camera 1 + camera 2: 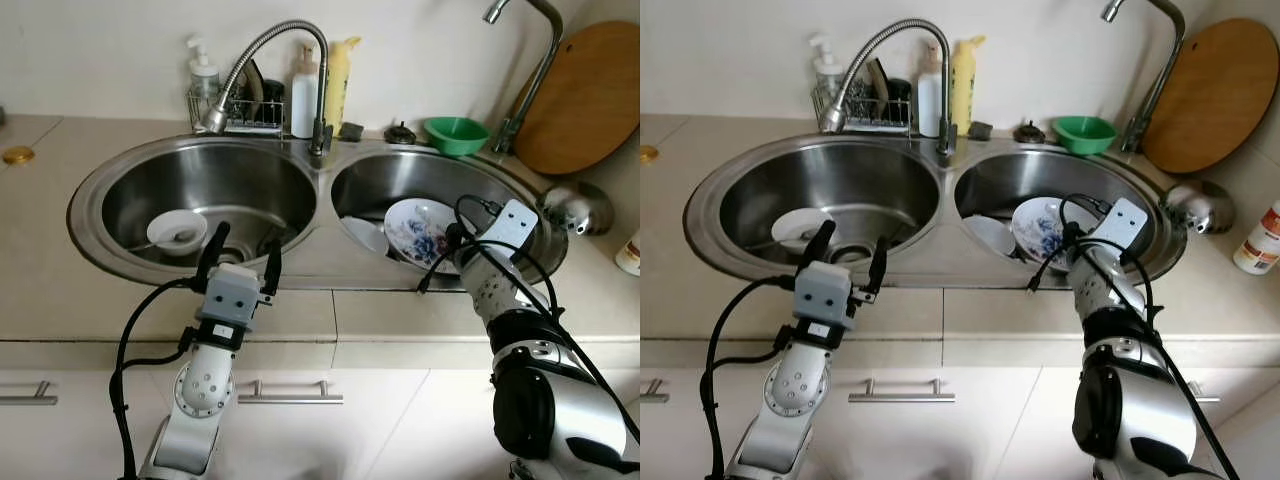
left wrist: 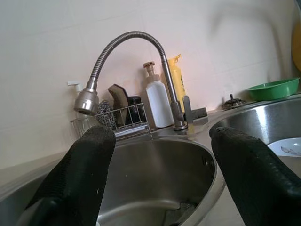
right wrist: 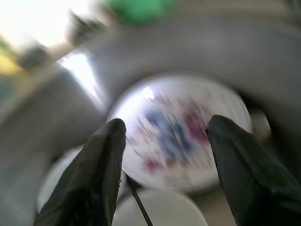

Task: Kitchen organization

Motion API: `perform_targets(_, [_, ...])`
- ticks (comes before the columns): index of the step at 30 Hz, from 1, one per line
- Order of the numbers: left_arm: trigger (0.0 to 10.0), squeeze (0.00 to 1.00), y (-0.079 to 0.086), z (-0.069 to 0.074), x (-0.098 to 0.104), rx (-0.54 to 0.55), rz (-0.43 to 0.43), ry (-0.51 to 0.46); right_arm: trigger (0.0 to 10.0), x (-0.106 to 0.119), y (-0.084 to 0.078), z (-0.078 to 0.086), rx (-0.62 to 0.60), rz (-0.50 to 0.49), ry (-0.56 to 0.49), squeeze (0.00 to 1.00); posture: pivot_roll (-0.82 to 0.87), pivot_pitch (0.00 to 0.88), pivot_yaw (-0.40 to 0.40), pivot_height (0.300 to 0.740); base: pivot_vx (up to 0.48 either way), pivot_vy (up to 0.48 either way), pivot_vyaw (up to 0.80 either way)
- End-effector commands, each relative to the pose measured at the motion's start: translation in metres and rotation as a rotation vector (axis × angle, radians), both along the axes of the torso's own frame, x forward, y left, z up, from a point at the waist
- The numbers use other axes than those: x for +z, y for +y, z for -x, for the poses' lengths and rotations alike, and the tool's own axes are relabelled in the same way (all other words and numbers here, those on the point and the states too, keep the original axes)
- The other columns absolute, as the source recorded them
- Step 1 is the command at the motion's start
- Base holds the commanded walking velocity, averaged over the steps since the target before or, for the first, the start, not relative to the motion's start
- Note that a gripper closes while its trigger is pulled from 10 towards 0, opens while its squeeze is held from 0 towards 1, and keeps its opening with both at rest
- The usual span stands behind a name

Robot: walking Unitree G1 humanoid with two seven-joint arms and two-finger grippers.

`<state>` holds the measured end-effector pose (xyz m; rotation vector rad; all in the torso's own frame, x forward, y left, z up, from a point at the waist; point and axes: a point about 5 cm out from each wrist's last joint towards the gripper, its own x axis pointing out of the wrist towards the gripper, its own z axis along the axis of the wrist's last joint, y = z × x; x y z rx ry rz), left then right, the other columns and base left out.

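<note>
Clearly little is done yet: the flowered plate (image 1: 420,232) and white bowl (image 1: 177,231) lie in the double sink (image 1: 325,262), both hands, right hand (image 3: 164,155) and left hand (image 1: 238,259), spread empty above it.

sink (image 1: 120,170): shiny steel | floral plate (image 1: 418,232): glossy ceramic | cutting board (image 1: 585,95): matt wood

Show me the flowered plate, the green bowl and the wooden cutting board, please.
flowered plate (image 1: 420,232): left eye view, on its painted centre.
green bowl (image 1: 455,135): left eye view, on its inner wall.
wooden cutting board (image 1: 590,95): left eye view, on its flat face.
</note>
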<state>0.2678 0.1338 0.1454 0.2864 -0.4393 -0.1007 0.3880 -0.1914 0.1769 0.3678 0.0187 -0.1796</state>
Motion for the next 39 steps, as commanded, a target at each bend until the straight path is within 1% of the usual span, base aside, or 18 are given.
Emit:
perform_targets(1, [10.0, 0.0, -0.002, 0.001, 0.004, -0.005, 0.016, -0.015, 10.0, 0.042, 0.018, 0.003, 0.103, 0.118, -0.236, 0.0, 0.07, 0.0, -0.057, 0.74, 0.0, 0.0, 0.0])
perform_targets(3, [10.0, 0.0, -0.001, 0.001, 0.008, -0.004, 0.03, -0.033, 10.0, 0.051, 0.029, 0.014, 0.156, 0.205, -0.35, 0.0, 0.07, 0.0, -0.057, 0.74, 0.0, 0.0, 0.0])
perform_targets(5, [10.0, 0.0, 0.0, 0.001, 0.007, -0.001, 0.026, -0.029, 10.0, 0.051, 0.036, 0.023, 0.193, 0.258, -0.415, 0.0, 0.08, 0.0, -0.056, 0.74, 0.0, 0.0, 0.0])
perform_targets(7, [10.0, 0.0, 0.0, 0.0, 0.007, 0.0, 0.023, -0.027, 10.0, 0.051, 0.038, 0.025, 0.2, 0.267, -0.427, 0.0, 0.08, 0.0, -0.056, 0.74, 0.0, 0.0, 0.0])
perform_targets(9, [10.0, 0.0, 0.0, 0.001, 0.007, -0.003, 0.021, -0.025, 10.0, 0.051, 0.044, 0.032, 0.234, 0.318, -0.474, 0.0, 0.07, 0.0, -0.055, 0.74, 0.0, 0.368, 0.0])
perform_targets(10, [10.0, 0.0, 0.0, 0.001, 0.007, -0.003, 0.021, -0.025, 10.0, 0.051, 0.044, 0.032, 0.234, 0.318, -0.474, 0.0, 0.07, 0.0, -0.055, 0.74, 0.0, 0.368, 0.0])
perform_targets(11, [10.0, 0.0, 0.0, 0.001, 0.007, -0.004, 0.021, -0.025, 10.0, 0.051, 0.045, 0.035, 0.245, 0.333, -0.487, 0.0, 0.07, 0.0, -0.055, 0.74, 0.0, 0.368, 0.0])
perform_targets(12, [10.0, 0.0, 0.0, 0.001, 0.007, -0.005, 0.023, -0.026, 10.0, 0.049, 0.05, 0.042, 0.271, 0.371, -0.508, 0.0, 0.07, 0.0, -0.053, 0.74, 0.0, 0.476, 0.0])
perform_targets(13, [10.0, 0.0, 0.0, 0.002, 0.007, -0.006, 0.024, -0.027, 10.0, 0.045, 0.053, 0.047, 0.289, 0.407, -0.515, 0.0, 0.07, 0.0, -0.053, 0.74, 0.0, 0.476, 0.0])
perform_targets(14, [10.0, 0.0, 0.0, 0.002, 0.007, -0.006, 0.024, -0.027, 10.0, 0.045, 0.053, 0.047, 0.289, 0.407, -0.515, 0.0, 0.07, 0.0, -0.053, 0.74, 0.0, 0.476, 0.0])
perform_targets(15, [10.0, 0.0, 0.0, 0.002, 0.007, -0.006, 0.025, -0.027, 10.0, 0.042, 0.055, 0.052, 0.303, 0.433, -0.521, 0.0, 0.07, 0.0, -0.053, 0.74, 0.0, 0.476, 0.0])
perform_targets(19, [10.0, 0.0, 0.0, 0.002, 0.009, -0.007, 0.025, -0.033, 10.0, 0.038, 0.056, 0.056, 0.308, 0.45, -0.524, 0.0, 0.07, 0.0, -0.05, 0.74, 0.0, 0.476, 0.0])
perform_targets(24, [10.0, 0.0, -0.001, 0.001, 0.01, -0.012, 0.021, -0.04, 10.0, 0.036, 0.057, 0.058, 0.308, 0.466, -0.526, 0.0, 0.07, 0.0, -0.049, 0.74, 0.0, 0.476, 0.0])
perform_targets(29, [10.0, 0.0, -0.002, 0.002, 0.011, -0.02, 0.014, -0.046, 10.0, 0.03, 0.065, 0.064, 0.326, 0.488, -0.527, 0.0, 0.08, 0.0, -0.052, 0.74, 0.0, 0.476, 0.0])
perform_targets(39, [10.0, 0.0, -0.003, 0.003, 0.01, -0.024, 0.013, -0.041, 10.0, 0.02, 0.069, 0.072, 0.346, 0.528, -0.517, 0.0, 0.08, 0.0, -0.052, 0.74, 0.0, 0.476, 0.0])
